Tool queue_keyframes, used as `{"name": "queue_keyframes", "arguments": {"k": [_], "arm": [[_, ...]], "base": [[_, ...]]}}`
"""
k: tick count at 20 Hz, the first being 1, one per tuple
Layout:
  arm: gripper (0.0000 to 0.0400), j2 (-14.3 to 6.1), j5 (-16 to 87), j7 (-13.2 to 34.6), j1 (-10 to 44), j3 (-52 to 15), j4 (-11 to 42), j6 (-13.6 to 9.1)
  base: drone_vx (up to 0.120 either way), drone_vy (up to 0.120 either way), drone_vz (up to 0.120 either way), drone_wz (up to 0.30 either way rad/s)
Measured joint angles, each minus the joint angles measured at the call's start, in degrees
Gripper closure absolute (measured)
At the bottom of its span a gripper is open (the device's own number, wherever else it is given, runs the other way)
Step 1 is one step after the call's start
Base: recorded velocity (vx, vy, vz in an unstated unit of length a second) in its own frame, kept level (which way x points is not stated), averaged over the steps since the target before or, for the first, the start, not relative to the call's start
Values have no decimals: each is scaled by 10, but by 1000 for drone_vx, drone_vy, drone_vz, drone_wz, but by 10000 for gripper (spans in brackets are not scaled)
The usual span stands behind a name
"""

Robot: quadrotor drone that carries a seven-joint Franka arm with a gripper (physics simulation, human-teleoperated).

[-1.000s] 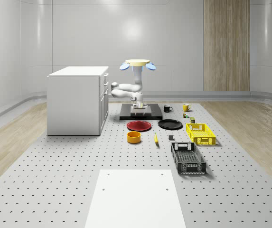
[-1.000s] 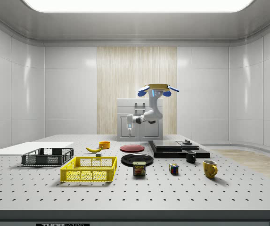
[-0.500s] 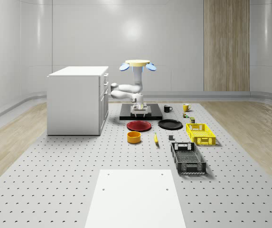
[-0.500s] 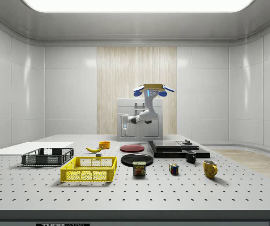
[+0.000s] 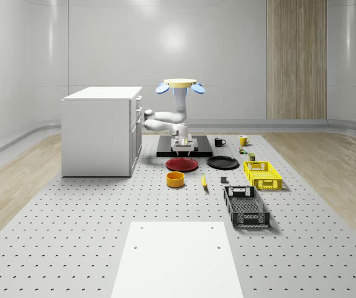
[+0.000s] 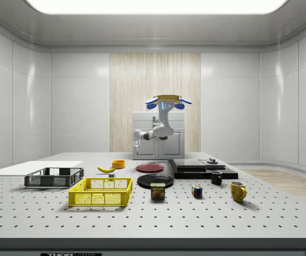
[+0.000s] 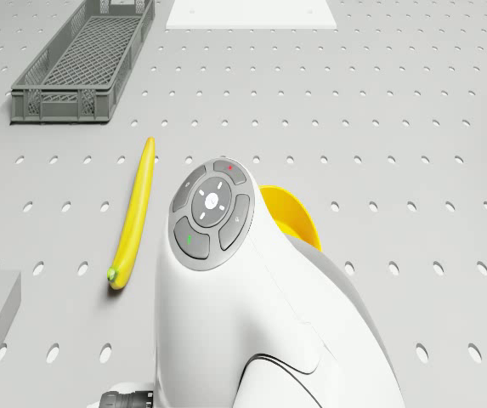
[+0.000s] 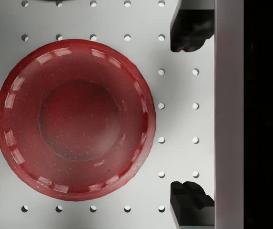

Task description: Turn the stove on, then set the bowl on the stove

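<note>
red plate (image 8: 74, 119), yellow bowl (image 5: 175, 179), black stove (image 5: 184, 149)

Red plate (image 5: 182, 164) beside black plate (image 5: 222, 162); banana (image 5: 204, 180) near grey crate (image 5: 246, 207), yellow crate (image 5: 262, 174).

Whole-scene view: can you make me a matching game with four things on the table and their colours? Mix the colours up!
Things:
1. bowl
2. plate beside the stove
3. crate nearest the white mat
4. stove

Colours:
A. red
B. dark grey
C. orange-yellow
D. black

Right pairs: 1-C, 2-A, 3-B, 4-D.
</note>
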State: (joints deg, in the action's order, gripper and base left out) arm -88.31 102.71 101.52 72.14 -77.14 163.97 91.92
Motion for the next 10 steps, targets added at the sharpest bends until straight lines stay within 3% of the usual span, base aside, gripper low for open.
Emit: {"name": "queue_keyframes", "arguments": {"k": [10], "arm": [[0,-2,-1,0,0,0,0,2]], "base": [[120,0,0,0]]}}
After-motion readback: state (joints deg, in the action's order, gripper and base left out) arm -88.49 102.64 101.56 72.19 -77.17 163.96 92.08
